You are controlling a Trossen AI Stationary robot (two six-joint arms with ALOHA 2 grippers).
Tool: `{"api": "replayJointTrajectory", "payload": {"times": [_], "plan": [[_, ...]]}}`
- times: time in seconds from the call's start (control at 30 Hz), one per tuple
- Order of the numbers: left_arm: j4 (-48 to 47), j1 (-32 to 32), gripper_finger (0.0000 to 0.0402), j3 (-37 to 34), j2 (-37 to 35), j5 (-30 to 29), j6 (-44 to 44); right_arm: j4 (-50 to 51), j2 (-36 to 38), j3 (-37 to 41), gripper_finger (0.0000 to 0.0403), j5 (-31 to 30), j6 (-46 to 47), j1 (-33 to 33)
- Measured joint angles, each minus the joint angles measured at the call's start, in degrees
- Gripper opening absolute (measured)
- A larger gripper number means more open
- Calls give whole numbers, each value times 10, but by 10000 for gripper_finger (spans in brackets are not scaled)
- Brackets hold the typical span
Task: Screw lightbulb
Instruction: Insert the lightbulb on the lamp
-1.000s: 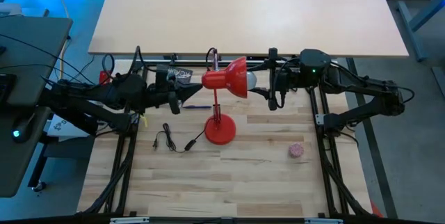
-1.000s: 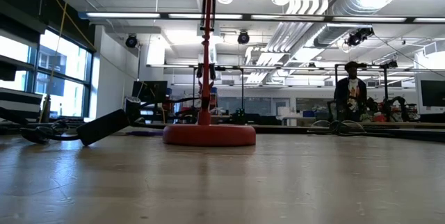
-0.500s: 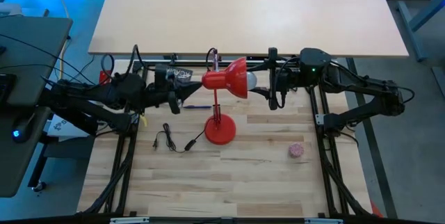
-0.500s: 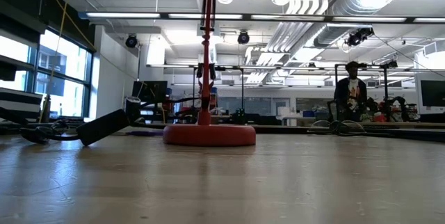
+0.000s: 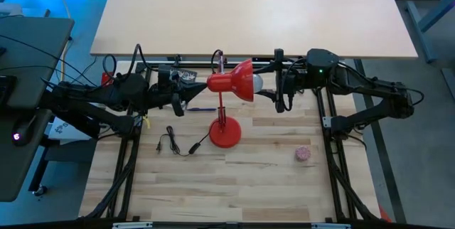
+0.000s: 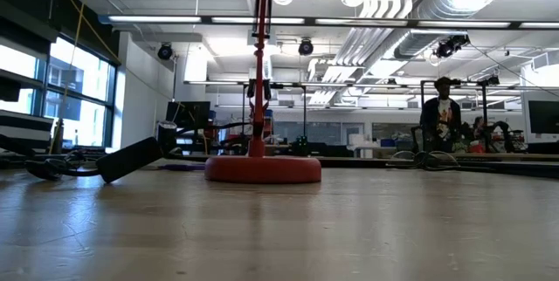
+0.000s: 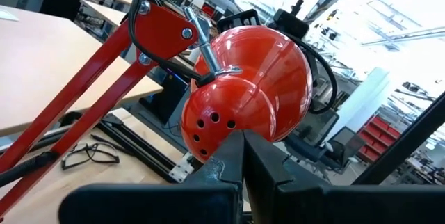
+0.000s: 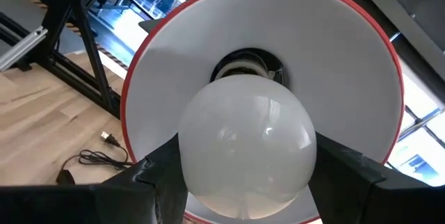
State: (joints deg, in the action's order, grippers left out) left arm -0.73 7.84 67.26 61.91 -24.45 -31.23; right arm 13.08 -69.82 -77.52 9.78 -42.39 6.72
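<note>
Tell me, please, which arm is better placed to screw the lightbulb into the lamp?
The right: the right gripper grips the lightbulb at the mouth of the red shade. The left gripper is behind the shade.

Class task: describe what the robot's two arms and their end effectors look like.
Both arms are dark, jointed links with black cables alongside. The right arm shows a small green light near its wrist. The left end effector and right end effector have flat, dark fingers.

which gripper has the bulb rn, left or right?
The right gripper: its fingers clamp the white lightbulb at the red lamp shade's mouth. The left gripper sits behind the shade, shut, holding nothing visible.
</note>
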Motion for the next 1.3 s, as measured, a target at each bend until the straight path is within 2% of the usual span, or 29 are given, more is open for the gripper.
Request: {"api": "replayJointTrajectory", "payload": {"times": [0.47, 1.3], "plan": [[6, 0, 0, 0, 6, 4, -9, 0, 0, 0, 228, 8, -57, 0], [7, 0, 0, 1, 12, 19, -26, -6, 0, 0, 228, 28, -57, 0]]}}
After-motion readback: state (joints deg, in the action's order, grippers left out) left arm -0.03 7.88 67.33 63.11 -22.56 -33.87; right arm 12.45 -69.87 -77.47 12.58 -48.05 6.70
